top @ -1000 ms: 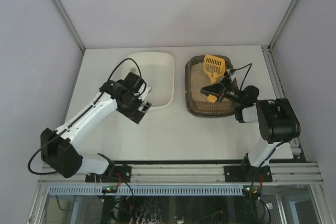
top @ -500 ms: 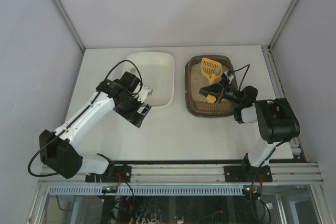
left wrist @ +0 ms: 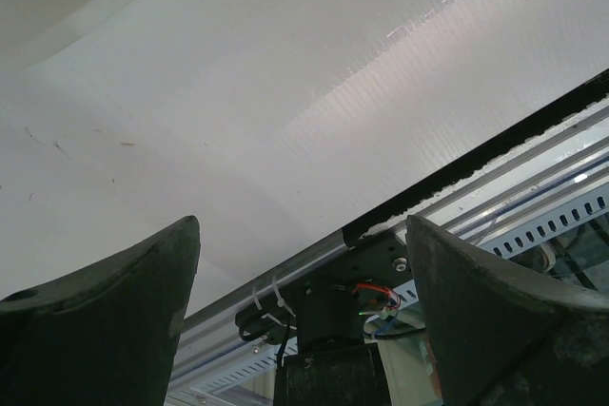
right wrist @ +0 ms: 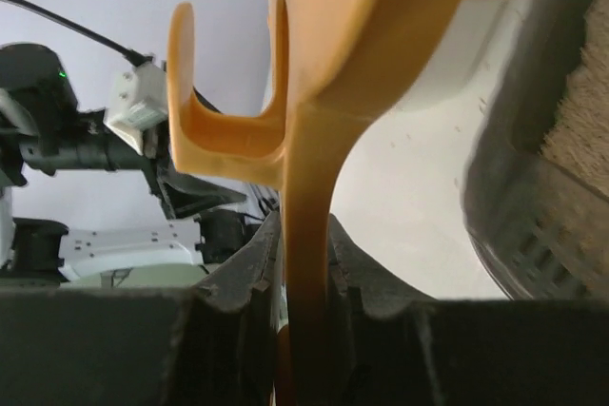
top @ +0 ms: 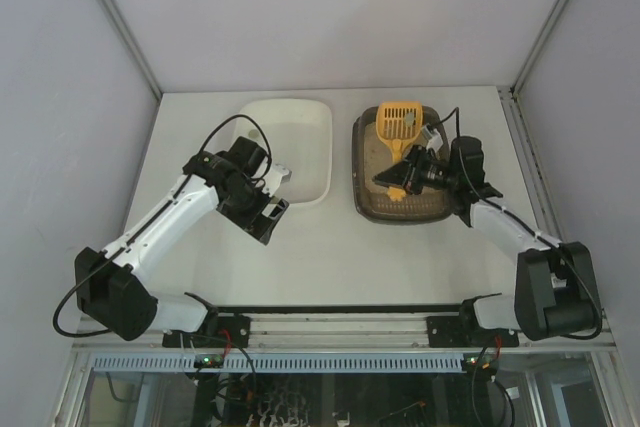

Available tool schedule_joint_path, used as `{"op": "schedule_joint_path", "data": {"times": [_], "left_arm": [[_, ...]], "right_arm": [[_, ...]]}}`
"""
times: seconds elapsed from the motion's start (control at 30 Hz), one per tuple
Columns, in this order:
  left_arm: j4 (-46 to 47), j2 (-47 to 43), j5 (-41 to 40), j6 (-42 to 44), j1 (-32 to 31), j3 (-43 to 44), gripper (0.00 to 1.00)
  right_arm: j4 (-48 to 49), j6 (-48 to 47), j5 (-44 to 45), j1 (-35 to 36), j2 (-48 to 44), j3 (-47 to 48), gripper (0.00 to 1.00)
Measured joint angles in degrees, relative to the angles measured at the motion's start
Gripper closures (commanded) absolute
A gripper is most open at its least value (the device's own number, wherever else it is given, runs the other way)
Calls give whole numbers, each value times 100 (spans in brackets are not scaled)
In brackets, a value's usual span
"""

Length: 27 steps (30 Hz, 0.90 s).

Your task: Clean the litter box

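Left gripper (top: 268,211): fingers spread wide, nothing between them. It hangs over the table (top: 330,247), well to the left of the litter box (top: 364,199), near the front corner of the white tub (top: 297,145). The tub sits just left of the box, close beside it, and I can't tell if the 2 touch. There's a clump of waste showing inside, so I'd say some has been dumped there already.

The litter box is the brown tray right of table centre, with beige litter in it. The yellow scoop (top: 399,119) has its slotted head over the far end of the box and its handle runs back toward you. I can't tell if the head carries anything.

Right gripper (top: 400,180): over the middle of the box, fingers clamped tight on the scoop handle.

My read: you're partway through. Scoop in hand, more sifting and carrying to the tub left to do.
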Motion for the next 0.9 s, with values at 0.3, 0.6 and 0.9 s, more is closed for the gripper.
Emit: {"op": "schedule_joint_path", "data": {"times": [0.3, 0.6, 0.9], "left_arm": [[0, 0, 66, 39, 0, 0, 7], [-7, 0, 87, 44, 118, 2, 13], [-796, 487, 1993, 638, 2352, 1010, 0]], "right_arm": [[3309, 2330, -1270, -667, 776, -1451, 100], [6046, 4083, -1513, -483, 1172, -1412, 100], [-367, 229, -391, 557, 260, 1025, 100]]}}
